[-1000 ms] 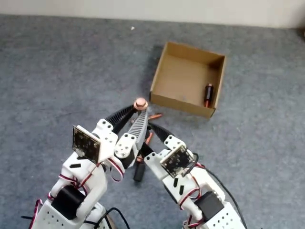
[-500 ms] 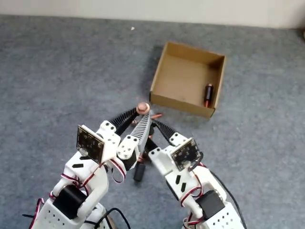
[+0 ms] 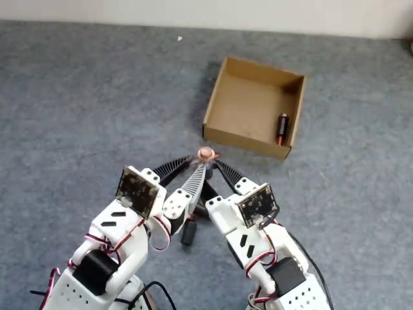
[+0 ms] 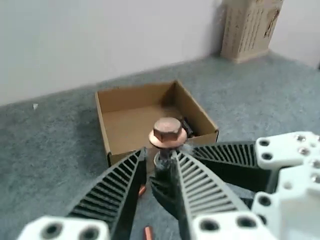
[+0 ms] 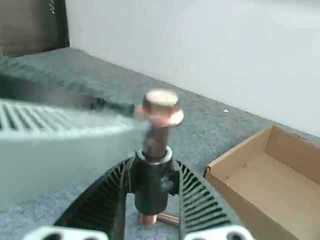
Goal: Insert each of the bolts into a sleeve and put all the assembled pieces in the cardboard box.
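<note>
Grey carpet (image 3: 77,97) covers the table on which both arms work. The cardboard box (image 3: 244,142) stands open beyond the fingertips of both grippers, nearer the right gripper's side and apart from either. One assembled piece (image 3: 282,128), dark with a copper end, lies inside it against the right-hand wall, toward the near corner.

The left gripper (image 4: 161,159) and the right gripper (image 5: 151,170) meet tip to tip above the carpet, their ribbed black fingers (image 4: 117,192) converging to a point. The right gripper pinches a black sleeve (image 5: 150,187) upright between its two fingers. The left gripper is opening around the shank of a copper bolt (image 5: 161,107) just under the flanged head. The shank stands in the top of the sleeve and the head sits clear above the rim, not seated.

A loose sleeve (image 3: 188,234) lies on the carpet behind the fingertips, between the two wrists. A loose bolt (image 4: 148,232) lies below the left gripper's fingers.
</note>
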`<act>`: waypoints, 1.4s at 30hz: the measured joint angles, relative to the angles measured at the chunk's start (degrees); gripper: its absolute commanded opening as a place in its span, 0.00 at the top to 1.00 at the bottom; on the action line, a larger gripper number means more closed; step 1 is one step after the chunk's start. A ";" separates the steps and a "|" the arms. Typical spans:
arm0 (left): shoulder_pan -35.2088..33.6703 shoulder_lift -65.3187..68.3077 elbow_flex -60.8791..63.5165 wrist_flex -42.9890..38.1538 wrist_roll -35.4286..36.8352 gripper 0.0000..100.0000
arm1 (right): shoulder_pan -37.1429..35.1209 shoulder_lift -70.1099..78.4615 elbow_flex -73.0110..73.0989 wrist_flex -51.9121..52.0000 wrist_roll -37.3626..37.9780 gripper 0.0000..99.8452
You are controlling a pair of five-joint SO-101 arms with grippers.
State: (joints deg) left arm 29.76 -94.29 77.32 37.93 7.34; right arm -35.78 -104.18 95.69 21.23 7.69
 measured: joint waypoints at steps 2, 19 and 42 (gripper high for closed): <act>0.09 0.00 0.00 0.09 -0.97 0.89 | 0.09 0.00 0.00 0.00 0.00 0.99; -3.25 -0.79 -0.18 6.15 -5.63 0.84 | 3.52 0.18 0.00 0.09 0.09 0.99; -35.43 -0.53 12.48 6.77 -14.42 0.99 | 13.27 0.09 -0.09 14.15 -0.26 0.99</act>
State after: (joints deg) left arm -5.67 -94.81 89.80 44.70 -7.08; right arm -22.51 -104.09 95.60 35.38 7.43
